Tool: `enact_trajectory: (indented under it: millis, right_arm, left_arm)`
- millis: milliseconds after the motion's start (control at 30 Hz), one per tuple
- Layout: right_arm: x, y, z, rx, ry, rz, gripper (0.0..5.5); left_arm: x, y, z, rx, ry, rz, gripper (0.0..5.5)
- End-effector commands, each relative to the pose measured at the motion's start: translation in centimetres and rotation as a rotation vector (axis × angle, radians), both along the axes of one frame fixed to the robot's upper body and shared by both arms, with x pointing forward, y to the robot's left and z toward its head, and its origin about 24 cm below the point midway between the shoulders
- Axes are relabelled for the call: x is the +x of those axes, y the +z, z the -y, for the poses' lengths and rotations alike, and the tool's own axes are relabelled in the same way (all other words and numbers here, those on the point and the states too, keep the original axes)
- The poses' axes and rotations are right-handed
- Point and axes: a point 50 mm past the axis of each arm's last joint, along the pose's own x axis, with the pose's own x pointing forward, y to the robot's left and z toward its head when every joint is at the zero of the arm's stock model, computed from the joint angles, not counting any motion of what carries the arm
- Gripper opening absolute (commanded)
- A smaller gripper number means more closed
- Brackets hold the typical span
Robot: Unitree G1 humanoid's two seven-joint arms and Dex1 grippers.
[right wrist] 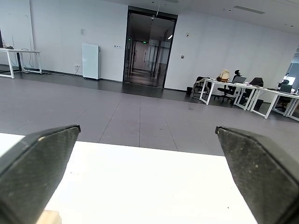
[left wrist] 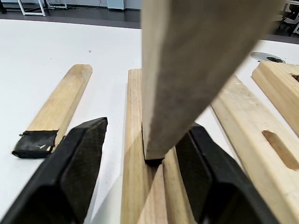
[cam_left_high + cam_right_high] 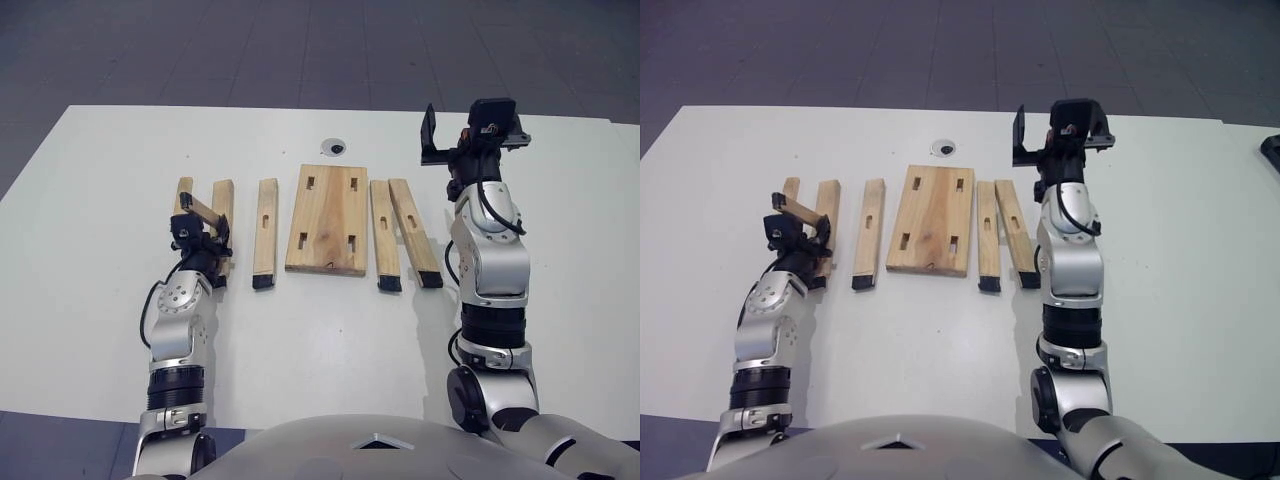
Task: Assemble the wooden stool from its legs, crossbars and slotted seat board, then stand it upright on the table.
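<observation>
The slotted seat board (image 3: 328, 218) lies flat mid-table, with two legs (image 3: 384, 235) (image 3: 413, 232) to its right and one leg (image 3: 265, 232) to its left. Further left lie one more leg and a short crossbar. Another short crossbar (image 3: 198, 207) (image 2: 196, 60) tilts up across them, its lower end resting on a leg (image 2: 135, 186). My left gripper (image 3: 200, 238) (image 2: 145, 158) is open around that lower end, with its left finger (image 2: 79, 163) standing apart from the wood. My right gripper (image 3: 440, 140) (image 1: 149, 177) is raised at the table's back right, open and holding nothing.
A round cable hole (image 3: 333, 147) sits in the white table (image 3: 120, 180) just behind the seat board. Bare table spreads at the left, right and front. Dark floor lies beyond the far edge.
</observation>
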Motion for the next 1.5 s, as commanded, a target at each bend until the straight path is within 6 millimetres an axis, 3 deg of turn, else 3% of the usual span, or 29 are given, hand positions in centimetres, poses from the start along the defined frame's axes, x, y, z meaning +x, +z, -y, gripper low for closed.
enact_trajectory:
  millis: [33, 433, 1033, 1233, 1367, 1500]
  right_arm:
    - [0.2, 0.2, -0.1, 0.001, 0.007, 0.006, 5.4]
    - [0.2, 0.1, -0.3, 0.002, 0.011, 0.005, 5.4]
    - [0.3, 0.1, -0.4, 0.005, 0.018, 0.013, 5.4]
    - [0.3, -0.1, -0.3, 0.0, 0.019, 0.003, 5.4]
    - [0.1, -0.2, 0.1, -0.002, 0.01, -0.003, 5.4]
    - [-0.3, -0.6, 0.3, 0.001, -0.004, -0.015, 5.4]
  left_arm:
    - [0.2, 0.4, 0.0, -0.004, 0.006, 0.018, 3.33]
    - [1.9, 5.6, -0.1, 0.029, -0.01, 0.188, 5.33]
    - [3.4, 6.4, -0.2, 0.058, -0.017, 0.206, 5.37]
    - [2.6, 6.8, -0.2, 0.064, -0.037, 0.225, 5.37]
    - [1.1, 9.3, -0.2, 0.041, -0.078, 0.327, 5.37]
    - [0.9, 13.6, -0.2, 0.018, -0.101, 0.458, 5.37]
